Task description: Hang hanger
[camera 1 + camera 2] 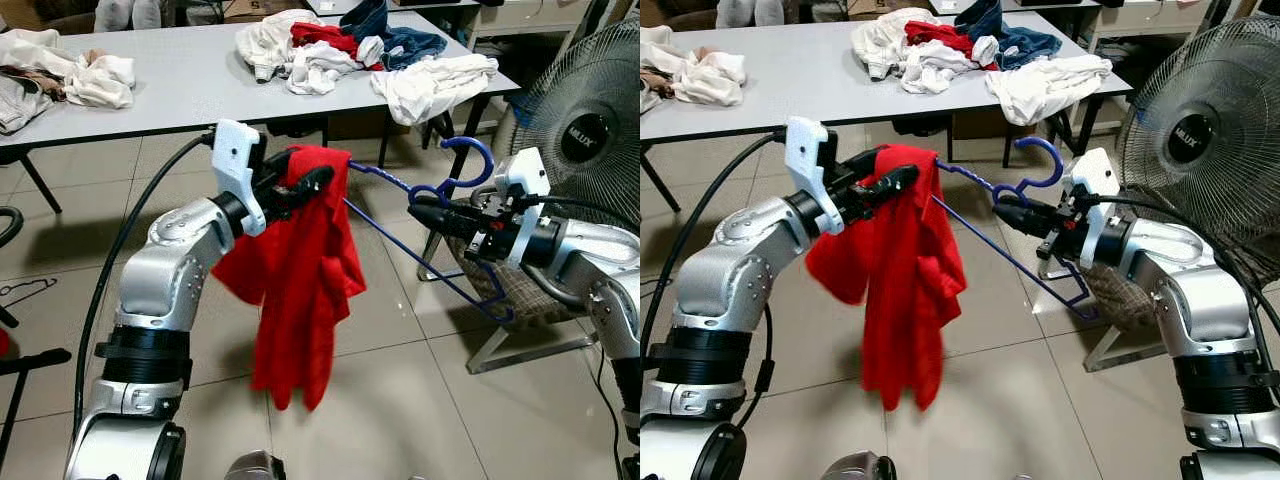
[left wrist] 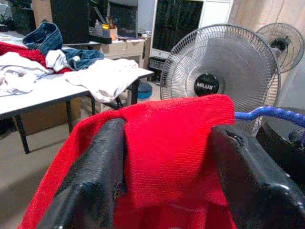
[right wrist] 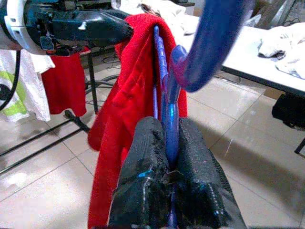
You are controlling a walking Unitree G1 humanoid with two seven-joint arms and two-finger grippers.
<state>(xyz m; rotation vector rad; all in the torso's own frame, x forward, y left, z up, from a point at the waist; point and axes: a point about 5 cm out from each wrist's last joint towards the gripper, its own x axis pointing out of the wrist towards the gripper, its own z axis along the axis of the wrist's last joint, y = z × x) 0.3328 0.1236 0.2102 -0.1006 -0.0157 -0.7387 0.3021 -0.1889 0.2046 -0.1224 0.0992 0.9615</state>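
Hanging mid-air betw. the two arms, a red garment (image 1: 300,275) drapes over one end of a blue hanger (image 1: 420,235), well above the tiled floor (image 1: 420,410) w/ open room beneath and on both sides.

Left claw (image 1: 300,185) is raised at chest height, fingers open around the top fold of the red garment; left wrist view shows soft knit cloth bunched betw. the two matte black fingers (image 2: 95,171). Fabric falls in loose uneven folds, lower hem free, touching nothing.

Hanger is thin blue wire-like plastic, triangular, tilted so its frame slopes down toward the robot's right; its curved hook (image 1: 470,160) rises just above the right claw.

Right claw (image 1: 425,212) is pinched shut on the hanger's neck just below the hook, pads tight on the blue stem in the right wrist view.

Behind: grey desk (image 1: 170,90), flat top, near edge just beyond the arms, piled w/ crumpled white, red and blue clothes (image 1: 330,45). Far right: round wire-grille fan (image 1: 585,130) close beside the right arm.
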